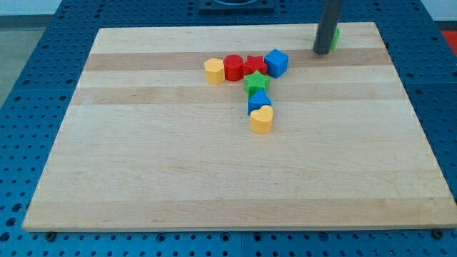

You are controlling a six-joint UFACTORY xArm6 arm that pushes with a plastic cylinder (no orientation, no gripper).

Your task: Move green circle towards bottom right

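The green circle (335,37) is near the view's top right corner of the wooden board, mostly hidden behind my rod; only a green sliver shows at the rod's right side. My tip (321,52) rests on the board just left of and in front of that green block, touching or nearly touching it.
A cluster sits at the board's upper middle: a yellow hexagon (213,71), a red cylinder (233,67), a red star (255,66), a blue cube (276,63), a green star (257,83), a blue block (258,101) and a yellow heart (262,120). The board (214,185) lies on a blue perforated table.
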